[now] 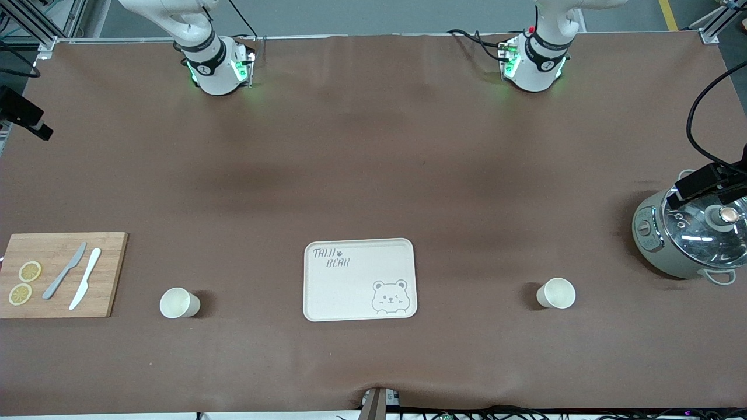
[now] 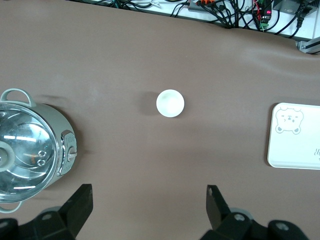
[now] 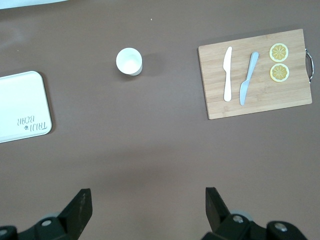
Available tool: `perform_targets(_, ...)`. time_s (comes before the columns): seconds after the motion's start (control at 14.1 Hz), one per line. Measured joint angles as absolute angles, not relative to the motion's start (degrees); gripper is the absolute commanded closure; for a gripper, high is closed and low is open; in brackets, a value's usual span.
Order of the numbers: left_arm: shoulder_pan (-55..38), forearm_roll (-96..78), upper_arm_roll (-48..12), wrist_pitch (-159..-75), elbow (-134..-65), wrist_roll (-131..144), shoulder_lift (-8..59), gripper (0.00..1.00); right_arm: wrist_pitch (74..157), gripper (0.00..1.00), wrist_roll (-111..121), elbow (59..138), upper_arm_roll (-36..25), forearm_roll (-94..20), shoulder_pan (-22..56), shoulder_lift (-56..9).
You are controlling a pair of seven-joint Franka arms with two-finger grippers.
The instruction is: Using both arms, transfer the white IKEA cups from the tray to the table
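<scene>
Both arms wait high above the table. The left gripper (image 2: 147, 205) hangs over bare brown cloth with its fingers spread wide and nothing between them. The right gripper (image 3: 147, 205) is the same — wide and empty.

In the front view, the cream bear-printed tray (image 1: 360, 279) sits low in the centre of the frame. One white IKEA cup (image 1: 556, 293) stands upright at lower right, between the tray and the grey-green pot with glass lid (image 1: 691, 236) at the right edge. The other white IKEA cup (image 1: 178, 303) stands at lower left, just beside the bamboo cutting board (image 1: 61, 274) — which carries two knives (image 1: 76, 277) and two lemon slices (image 1: 24, 283).
</scene>
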State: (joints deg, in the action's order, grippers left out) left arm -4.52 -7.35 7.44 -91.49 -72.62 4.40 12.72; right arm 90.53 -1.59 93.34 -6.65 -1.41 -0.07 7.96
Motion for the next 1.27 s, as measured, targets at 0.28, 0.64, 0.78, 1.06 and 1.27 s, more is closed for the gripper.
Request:
perform_targets(0.28, -4.52, -7.35, 7.47, -91.49, -72.62, 4.40, 12.72, 0.00, 90.51, 0.00, -1.58, 93.59, -6.44, -1.42, -0.07, 7.95)
perform_targets(0.64, -4.52, -7.35, 7.50, -91.48, -72.62, 4.40, 12.72, 0.00, 90.54, 0.00, -1.58, 93.60, -6.44, -1.41, -0.07, 7.96)
perform_targets(0.78, -4.52, -7.35, 7.51, -91.48, -72.62, 4.40, 12.72, 0.00, 90.63, 0.00, -1.58, 93.60, -6.44, -1.41, -0.07, 7.96)
perform_targets(1.06, -4.52, -7.35, 7.51, -91.48, -72.62, 4.40, 12.72, 0.00, 91.09, 0.00, -1.58, 93.59, -6.18, -1.41, -0.05, 7.96)
perform_targets(1.27, -4.52, -7.35, 7.51, -91.48, -72.62, 4.40, 12.72, 0.00, 91.21, 0.00, -1.58, 93.58, -5.68, -1.41, -0.04, 7.96)
